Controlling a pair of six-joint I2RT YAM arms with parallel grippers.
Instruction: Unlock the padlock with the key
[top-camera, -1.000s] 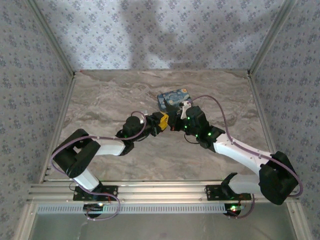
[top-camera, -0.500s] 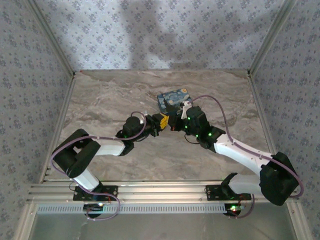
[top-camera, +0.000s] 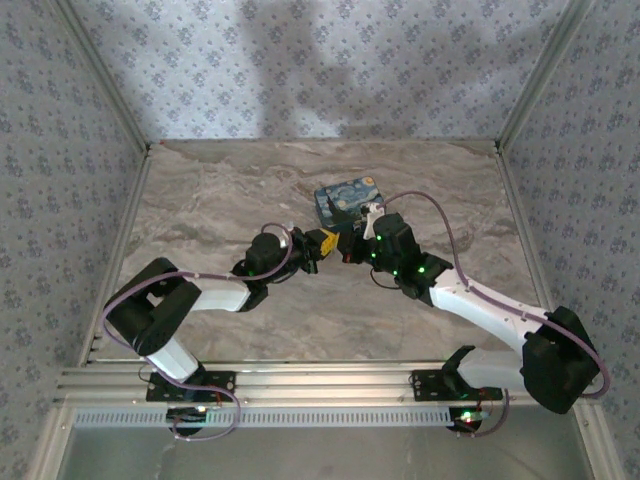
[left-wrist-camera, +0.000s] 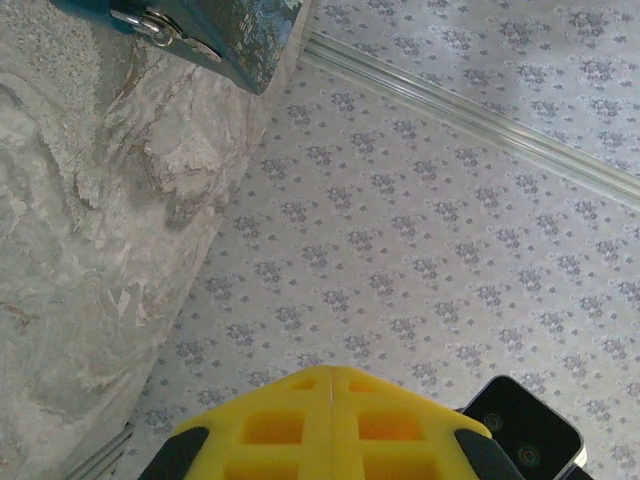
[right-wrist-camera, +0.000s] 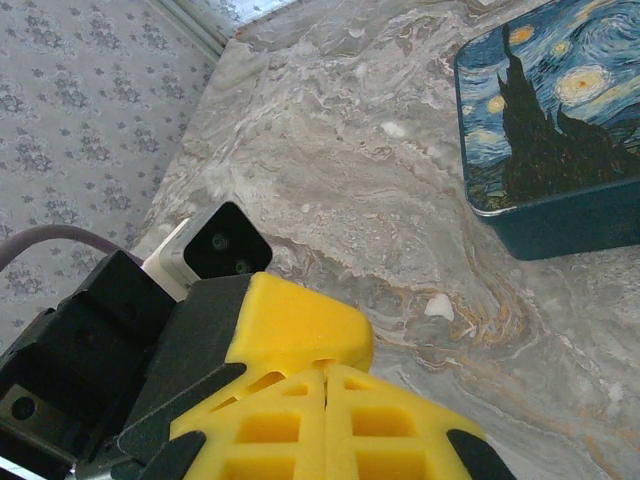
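My left gripper (top-camera: 325, 241) and right gripper (top-camera: 347, 250) meet tip to tip at the middle of the marble table, just in front of the box. In the left wrist view the left gripper (left-wrist-camera: 330, 372) has its yellow pads pressed together with nothing showing between them. The right gripper (right-wrist-camera: 328, 368) is also shut, its tips against the left gripper's yellow finger (right-wrist-camera: 300, 325). No key shows. A teal edge with a small pale metal bit (left-wrist-camera: 150, 25) sits at the box's corner; I cannot tell whether it is the padlock.
The blue-and-yellow swirl-painting box (top-camera: 346, 198) lies flat just behind the grippers, also in the right wrist view (right-wrist-camera: 550, 120). Patterned walls (top-camera: 60, 200) close the table in on three sides. The left wrist's camera housing (right-wrist-camera: 215, 245) sits close to the right pads.
The left gripper has just closed; the right stays shut, and they stay tip to tip. The right wrist has edged slightly to the right.
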